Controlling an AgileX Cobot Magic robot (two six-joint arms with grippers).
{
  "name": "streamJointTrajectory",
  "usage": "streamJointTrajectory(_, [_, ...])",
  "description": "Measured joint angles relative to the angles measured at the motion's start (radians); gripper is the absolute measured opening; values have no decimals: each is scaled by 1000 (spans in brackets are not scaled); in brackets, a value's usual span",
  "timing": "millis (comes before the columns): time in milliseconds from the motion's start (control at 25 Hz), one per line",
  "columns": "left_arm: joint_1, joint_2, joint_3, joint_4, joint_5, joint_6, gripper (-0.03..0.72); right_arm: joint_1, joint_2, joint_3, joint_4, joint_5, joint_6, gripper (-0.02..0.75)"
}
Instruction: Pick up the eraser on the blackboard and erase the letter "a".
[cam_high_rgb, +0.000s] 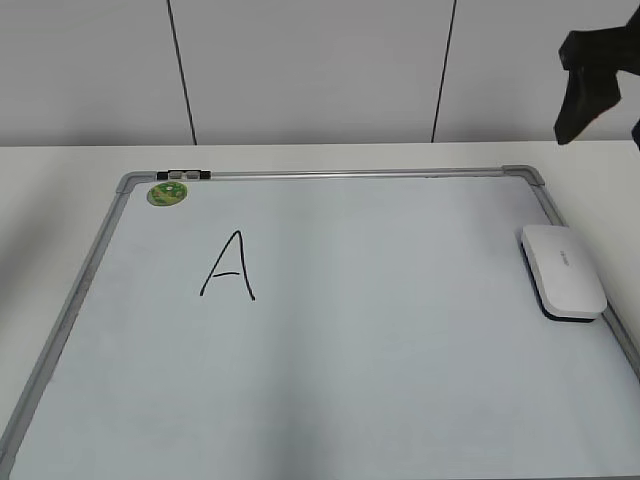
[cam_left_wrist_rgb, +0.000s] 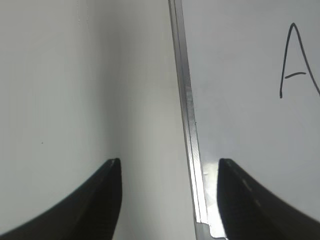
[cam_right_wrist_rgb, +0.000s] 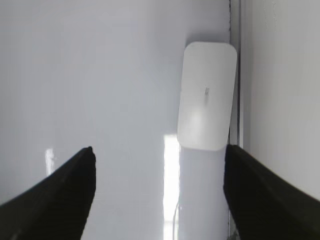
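Whiteboard: we see the whiteboard (cam_high_rgb: 380, 330) lying flat on the white tabletop (cam_high_rgb: 60, 175), with a thin silver-grey frame and grey rounded corner pieces.
Eraser: the white eraser (cam_high_rgb: 563, 269) lies on the board at about 3 o'clock in the exterior view, just beside the right frame edge. Its dark underside shows along the near edge. Nothing holds it.
Eraser, right wrist view: we see it (cam_right_wrist_rgb: 207, 95) ahead of the end effector, between the lines of the two fingers but further away, close to the frame.
Letter: a black capital "A" (cam_high_rgb: 229, 266) stands at about 9 o'clock from the middle of the board. We find only this pointed letter on the board; a small lowercase "a" we cannot see in any view.
Magnet: a round green magnet (cam_high_rgb: 167, 193) sits at about 11 o'clock, in the far left corner, just below a small dark and grey clip (cam_high_rgb: 184, 175) on the top frame.
Right end effector: it (cam_right_wrist_rgb: 159, 192) hangs above the board, wide open, with nothing between the fingers. In the exterior view only a dark part of this arm (cam_high_rgb: 592, 85) shows at 1 o'clock.
Left end effector: it (cam_left_wrist_rgb: 169, 197) is also spread wide and empty. It is over the left frame edge of the board, one finger above the tabletop and the other above the board.
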Motion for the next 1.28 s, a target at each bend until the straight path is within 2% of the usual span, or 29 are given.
streamJointTrajectory(120, [-16, -100, 80, 12, -12, 0, 435, 18, -76, 91, -8, 0, 0, 589])
streamJointTrajectory(160, [-21, -138, 115, 14, -22, 0, 434, 33, -169, 174, -9, -2, 0, 589])
streamJointTrajectory(400, [-26, -391, 425, 20, -93, 0, 425, 43, -438, 441, -10, -73, 0, 589])
streamJointTrajectory(560, [-28, -594, 585, 16, -137, -4, 421, 43, -629, 591, -12, -92, 0, 589])
streamJointTrajectory(640, [-51, -682, 650, 16, -137, -10, 416, 43, -742, 665, -12, -94, 0, 589])
streamJointTrajectory(720, [-80, -756, 701, 14, -133, -12, 406, 43, -750, 670, -12, -94, 0, 588])
streamJointTrajectory(800, [-101, -835, 751, 14, -121, -17, 396, 43, -936, 765, -12, -80, 0, 588])
streamJointTrajectory(1080, [-117, -1083, 878, 23, -100, -44, 388, 43, -1311, 887, -82, 12, -1, 588])
streamJointTrajectory(1280, [-124, -1153, 930, 24, -112, -46, 353, 43, -1489, 953, -147, 24, -2, 588])
